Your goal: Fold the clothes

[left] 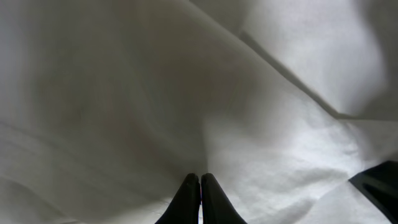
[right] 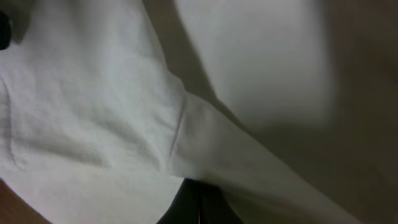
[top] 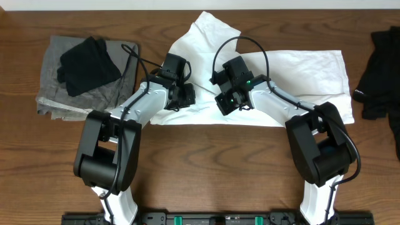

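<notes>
T-shirt (top: 300,72): rumpled on counter (top: 206,156)
Left gripper (left: 200,182): clenched at the T-shirt's near hem, likely to smooth it
Right gripper (right: 198,193): clenched, tips under a T-shirt fold, pinch unclear

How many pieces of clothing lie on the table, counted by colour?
White: 1, the T-shirt
Gray: 1, the folded cloth
Black: 2, the garment on the gray cloth and the garment at the right edge
Total: 4

Crisp overhead, murky up close
T-shirt (top: 300,69) glows bright overhead; left wrist view greys toward nine o'clock, right wrist blurs, darkening toward three o'clock.
</notes>
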### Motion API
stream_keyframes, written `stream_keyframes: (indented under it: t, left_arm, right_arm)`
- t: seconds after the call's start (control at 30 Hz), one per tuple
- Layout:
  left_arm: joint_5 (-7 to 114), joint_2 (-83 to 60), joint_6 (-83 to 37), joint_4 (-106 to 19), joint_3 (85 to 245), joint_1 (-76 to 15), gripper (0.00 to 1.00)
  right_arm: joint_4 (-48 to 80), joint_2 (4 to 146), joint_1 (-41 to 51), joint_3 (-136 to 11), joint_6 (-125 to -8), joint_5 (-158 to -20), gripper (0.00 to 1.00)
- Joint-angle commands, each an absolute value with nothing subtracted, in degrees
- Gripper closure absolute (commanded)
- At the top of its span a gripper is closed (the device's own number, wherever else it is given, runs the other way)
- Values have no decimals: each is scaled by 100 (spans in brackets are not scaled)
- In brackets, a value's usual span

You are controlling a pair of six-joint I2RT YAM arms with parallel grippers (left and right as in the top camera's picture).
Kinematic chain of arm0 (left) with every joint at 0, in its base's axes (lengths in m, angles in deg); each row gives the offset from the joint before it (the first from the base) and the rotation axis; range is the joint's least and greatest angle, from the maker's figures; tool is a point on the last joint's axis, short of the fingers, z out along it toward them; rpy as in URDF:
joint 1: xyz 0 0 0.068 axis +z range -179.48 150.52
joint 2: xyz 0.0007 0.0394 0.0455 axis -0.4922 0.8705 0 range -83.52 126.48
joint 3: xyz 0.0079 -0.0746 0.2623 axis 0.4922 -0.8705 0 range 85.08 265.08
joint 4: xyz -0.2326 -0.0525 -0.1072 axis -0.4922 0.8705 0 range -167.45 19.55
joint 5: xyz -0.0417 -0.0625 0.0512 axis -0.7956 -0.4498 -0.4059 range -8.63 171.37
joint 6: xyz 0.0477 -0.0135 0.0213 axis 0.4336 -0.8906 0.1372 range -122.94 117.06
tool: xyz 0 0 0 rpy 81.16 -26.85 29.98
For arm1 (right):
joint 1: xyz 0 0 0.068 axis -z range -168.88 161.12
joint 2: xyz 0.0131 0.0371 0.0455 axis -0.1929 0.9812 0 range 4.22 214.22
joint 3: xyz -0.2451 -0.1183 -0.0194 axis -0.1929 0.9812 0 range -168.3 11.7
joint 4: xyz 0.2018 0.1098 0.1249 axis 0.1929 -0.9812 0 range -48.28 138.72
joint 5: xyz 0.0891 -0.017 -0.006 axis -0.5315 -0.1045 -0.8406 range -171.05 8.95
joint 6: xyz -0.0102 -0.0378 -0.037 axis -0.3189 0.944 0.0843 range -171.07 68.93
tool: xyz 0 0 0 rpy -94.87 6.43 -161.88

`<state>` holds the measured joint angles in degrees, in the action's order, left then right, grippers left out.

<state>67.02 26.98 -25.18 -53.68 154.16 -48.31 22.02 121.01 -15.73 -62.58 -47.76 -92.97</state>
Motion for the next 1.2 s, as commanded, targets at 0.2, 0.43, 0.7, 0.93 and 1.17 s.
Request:
stream_keyframes:
  t: [0.2,0.43,0.7,0.93,1.17]
  left_arm:
    - [6896,2807,-2465,-5359,15353,-4822,94]
    - [6896,2807,-2465,-5359,15353,-4822,94]
    - [6899,2807,-2463,-5359,15353,-4822,94]
    - [6899,2807,-2463,-5359,15353,-4822,94]
    - [6899,2807,-2463,-5361,15353,-4822,93]
  right_arm:
    - [2458,12195,-1503,-6288,-4938,-9133,99]
    - [2698,12195,-1503,-6288,-4933,-8973,98]
    - [2604,12158,-1499,-6415,-4457,-8812,83]
    - [1166,11871,-1496,-7200,-2837,-8812,64]
    - [548,11920,-1499,-7246,-1734,-8812,74]
